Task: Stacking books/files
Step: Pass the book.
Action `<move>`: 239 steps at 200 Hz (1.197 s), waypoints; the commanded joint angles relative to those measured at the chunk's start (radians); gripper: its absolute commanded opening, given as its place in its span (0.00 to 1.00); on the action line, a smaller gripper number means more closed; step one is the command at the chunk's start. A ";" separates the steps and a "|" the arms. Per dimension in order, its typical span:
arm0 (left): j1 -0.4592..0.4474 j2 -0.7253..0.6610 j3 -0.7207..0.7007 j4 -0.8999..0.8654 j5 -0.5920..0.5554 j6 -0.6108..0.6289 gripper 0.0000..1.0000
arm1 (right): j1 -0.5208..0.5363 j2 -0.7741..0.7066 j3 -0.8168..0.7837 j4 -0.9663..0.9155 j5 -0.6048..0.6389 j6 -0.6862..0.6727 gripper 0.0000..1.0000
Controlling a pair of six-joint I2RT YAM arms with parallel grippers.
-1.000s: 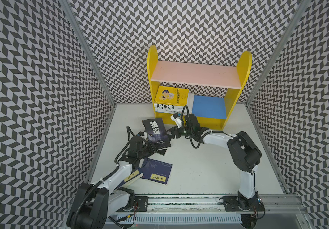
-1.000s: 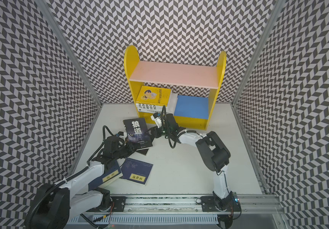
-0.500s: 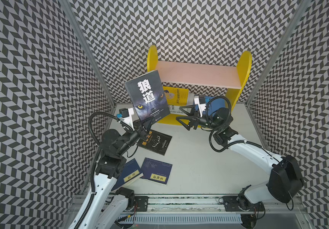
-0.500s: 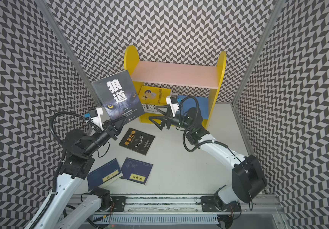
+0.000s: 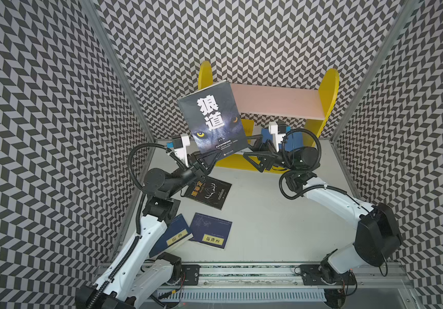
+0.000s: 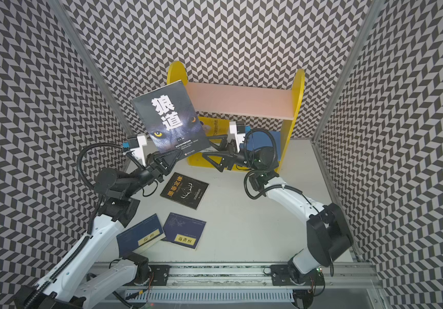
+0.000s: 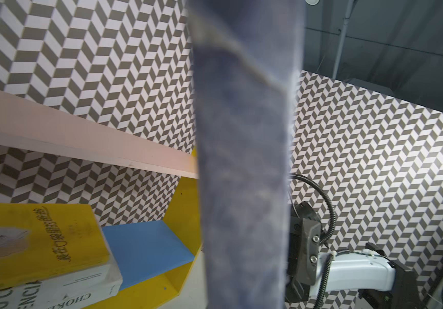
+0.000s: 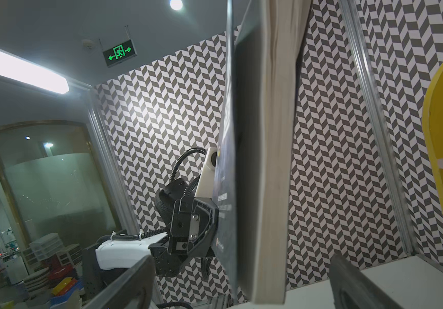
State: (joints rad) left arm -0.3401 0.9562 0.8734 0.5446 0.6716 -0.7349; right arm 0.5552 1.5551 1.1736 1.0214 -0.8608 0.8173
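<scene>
Left claw [image 5: 211,157]: clamped tight on the lower edge of the wolf book [image 5: 212,117].
Wolf book: in the air, cover up and tilted, above the rear left of the bench [image 5: 282,227], before the shelf [image 5: 327,91].
Right claw [image 5: 246,146]: spread wide and holding nothing; in the right wrist view the wolf book's corner lies between its fingers [image 8: 354,283], apart from both.
Antler book [image 5: 208,191]: flat on the bench, left of centre.
Navy books [image 5: 211,230]: two, flat near the front left corner, one partly under the left arm.
Yellow book [image 7: 36,240]: in the shelf's lower level, atop a white book [image 7: 54,291].
</scene>
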 commanded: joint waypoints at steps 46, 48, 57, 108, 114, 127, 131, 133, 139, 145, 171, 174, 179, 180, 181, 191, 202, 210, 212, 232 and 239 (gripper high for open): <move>-0.084 0.048 0.068 0.164 0.038 -0.002 0.00 | 0.004 0.044 0.042 0.177 -0.027 0.149 0.69; -0.085 0.050 0.067 0.164 0.038 -0.001 0.00 | 0.004 0.046 0.045 0.177 -0.029 0.153 0.67; -0.085 0.056 0.068 0.166 0.034 0.000 0.00 | 0.004 0.050 0.054 0.181 -0.040 0.172 0.58; -0.088 0.084 0.087 0.171 0.050 0.010 0.00 | -0.008 0.081 0.063 0.248 -0.070 0.284 0.17; -0.089 0.084 0.088 0.165 0.049 0.015 0.00 | -0.013 0.084 0.062 0.254 -0.071 0.292 0.11; -0.088 0.085 0.093 0.156 0.046 0.026 0.03 | -0.023 0.090 0.059 0.271 -0.073 0.318 0.05; -0.089 0.087 0.094 0.153 0.044 0.030 0.06 | -0.026 0.091 0.060 0.273 -0.076 0.324 0.05; -0.088 0.087 0.096 0.152 0.044 0.031 0.08 | -0.027 0.092 0.062 0.273 -0.077 0.326 0.05; -0.088 0.087 0.100 0.145 0.043 0.037 0.12 | -0.031 0.094 0.063 0.273 -0.083 0.331 0.05; -0.087 0.090 0.102 0.137 0.041 0.046 0.18 | -0.036 0.096 0.063 0.273 -0.087 0.336 0.05; -0.081 0.104 0.121 0.101 0.029 0.082 0.55 | -0.066 0.091 0.064 0.276 -0.118 0.347 0.04; -0.078 0.105 0.125 0.093 0.024 0.084 0.63 | -0.071 0.090 0.063 0.275 -0.124 0.347 0.04; -0.072 0.106 0.131 0.084 0.018 0.091 0.70 | -0.080 0.087 0.064 0.270 -0.140 0.346 0.04; -0.070 0.106 0.131 0.083 0.017 0.092 0.72 | -0.081 0.087 0.064 0.268 -0.143 0.346 0.04; -0.070 0.107 0.133 0.082 0.016 0.094 0.73 | -0.082 0.087 0.065 0.267 -0.147 0.346 0.04; -0.052 0.114 0.144 0.072 0.013 0.108 0.82 | -0.099 0.084 0.071 0.250 -0.185 0.346 0.04; -0.025 0.124 0.166 0.053 -0.003 0.110 0.89 | -0.116 0.079 0.069 0.246 -0.227 0.348 0.04; -0.003 0.137 0.185 0.045 -0.002 0.113 0.91 | -0.130 0.073 0.064 0.238 -0.253 0.350 0.03; 0.004 0.142 0.189 0.044 0.000 0.113 0.91 | -0.133 0.072 0.063 0.235 -0.261 0.349 0.04; 0.064 0.200 0.247 0.040 0.038 0.084 0.91 | -0.159 0.060 0.061 0.184 -0.332 0.330 0.04; 0.081 0.222 0.270 0.043 0.055 0.069 0.91 | -0.165 0.059 0.060 0.182 -0.364 0.325 0.04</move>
State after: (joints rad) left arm -0.3130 1.1255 1.0676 0.5816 0.6918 -0.6479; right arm 0.4141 1.6455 1.2167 1.1957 -1.1213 1.1446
